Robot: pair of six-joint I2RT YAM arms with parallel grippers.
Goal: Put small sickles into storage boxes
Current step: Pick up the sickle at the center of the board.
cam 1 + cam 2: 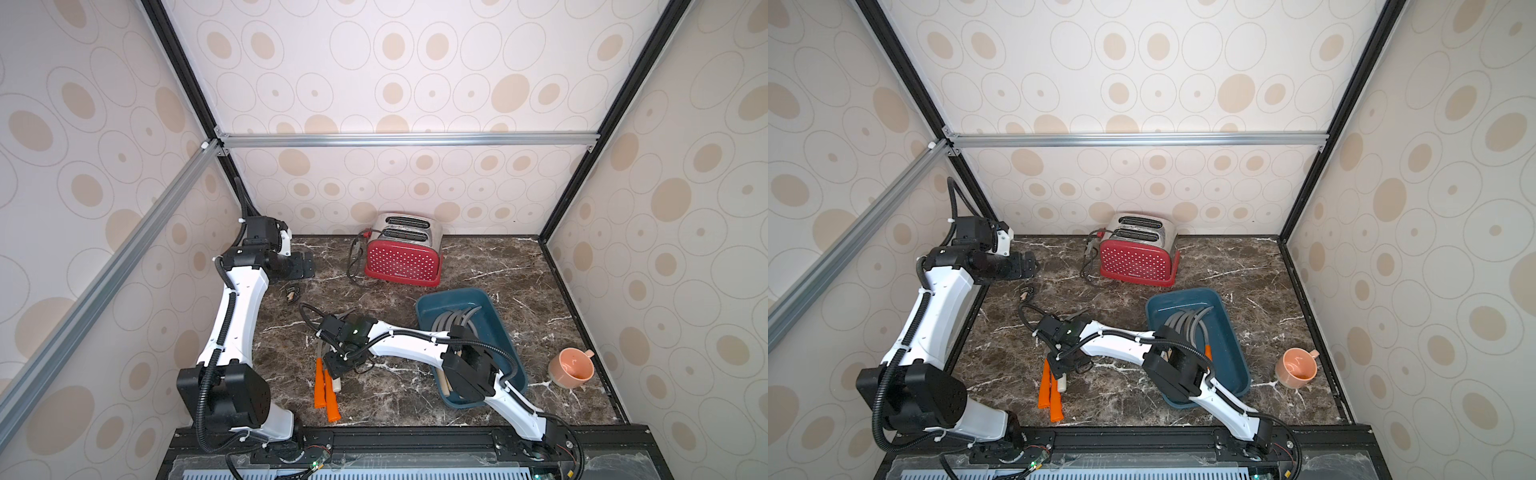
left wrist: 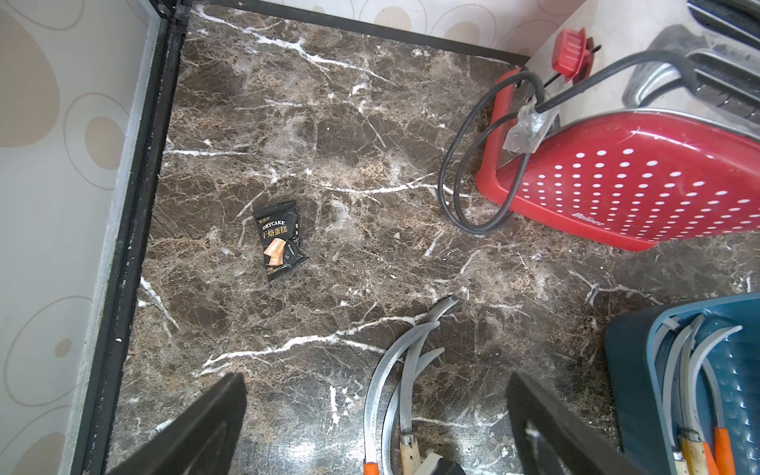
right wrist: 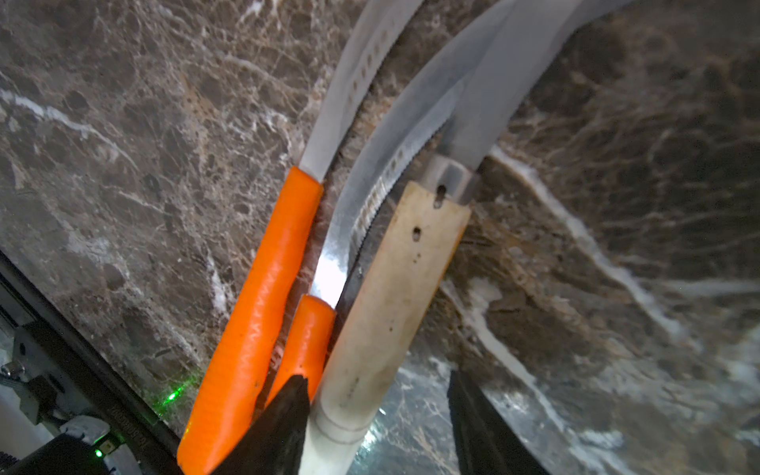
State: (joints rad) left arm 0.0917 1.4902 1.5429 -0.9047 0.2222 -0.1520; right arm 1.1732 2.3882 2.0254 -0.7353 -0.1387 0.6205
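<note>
Right claw hangs low over three sickles that lie side by side on the table, near the front edge. Its two fingers stand on each side of the wood handle of one sickle. One finger is right up against that handle, squeezed in next to an orange handle. The other finger is a little way off it. So the claw is part open and has not got hold of anything yet.

Left claw is up at the back left. It is wide open and holds nothing.

In the blue tray lie more sickles, with their blades all curved the same way. The tray sits to the right of the three sickles, partly under the right arm. A red toaster stands behind it, and a pink cup sits near the right wall.
</note>
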